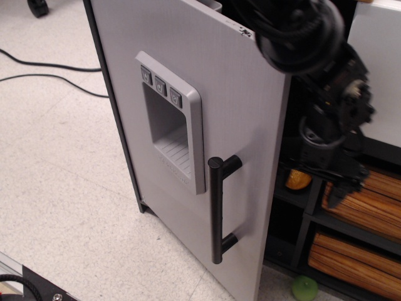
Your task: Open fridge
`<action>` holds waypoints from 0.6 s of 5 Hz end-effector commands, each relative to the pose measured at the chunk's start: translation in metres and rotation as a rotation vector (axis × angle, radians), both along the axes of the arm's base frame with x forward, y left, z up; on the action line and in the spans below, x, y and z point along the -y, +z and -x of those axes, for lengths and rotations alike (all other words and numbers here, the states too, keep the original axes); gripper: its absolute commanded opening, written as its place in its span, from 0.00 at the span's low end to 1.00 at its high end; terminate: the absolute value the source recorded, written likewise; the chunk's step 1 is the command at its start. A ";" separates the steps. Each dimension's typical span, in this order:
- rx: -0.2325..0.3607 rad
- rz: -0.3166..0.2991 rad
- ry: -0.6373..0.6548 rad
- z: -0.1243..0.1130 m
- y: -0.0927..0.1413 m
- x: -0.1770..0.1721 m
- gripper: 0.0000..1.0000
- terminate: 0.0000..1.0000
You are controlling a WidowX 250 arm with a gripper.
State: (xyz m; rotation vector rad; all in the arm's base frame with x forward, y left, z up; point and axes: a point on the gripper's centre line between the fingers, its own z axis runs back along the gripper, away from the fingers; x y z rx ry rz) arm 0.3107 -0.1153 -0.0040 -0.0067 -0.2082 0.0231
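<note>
Far left: speckled pale floor [56, 188] with two black cables [50, 68] trailing across it.

Left of centre: tall toy fridge with a light grey door [238, 100] in a dark frame, standing on the floor and filling the middle of the view. Door swung partly out from the cabinet, free edge at right, dark interior visible past that edge. Recessed grey dispenser panel with three small buttons [169, 128] set in the door's upper half. Below and right of it, long black bar handle [217, 210] mounted vertically on two short stand-offs, long axis running up and down, close to the door's free edge.

Right of the door edge: black robot claw [335, 172] hanging down beside the opening, apart from the handle and touching neither it nor the door face as far as visible. Its fingers are apart. Small orange object [298, 179] on a shelf just left of the claw. Further right, white-fronted unit [376, 75] above wooden-slat drawers [360, 207]. Small green ball [305, 289] on the floor at bottom right.

Key relation: handle lying left of and below the claw, across the door's free edge. Judged partly open already; wider swing likely needs a push or pull leftward on that edge or bar.
</note>
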 end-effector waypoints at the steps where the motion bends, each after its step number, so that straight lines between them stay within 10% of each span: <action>1: 0.044 0.018 0.025 0.018 0.050 -0.029 1.00 0.00; 3: 0.047 0.050 0.115 0.052 0.092 -0.080 1.00 0.00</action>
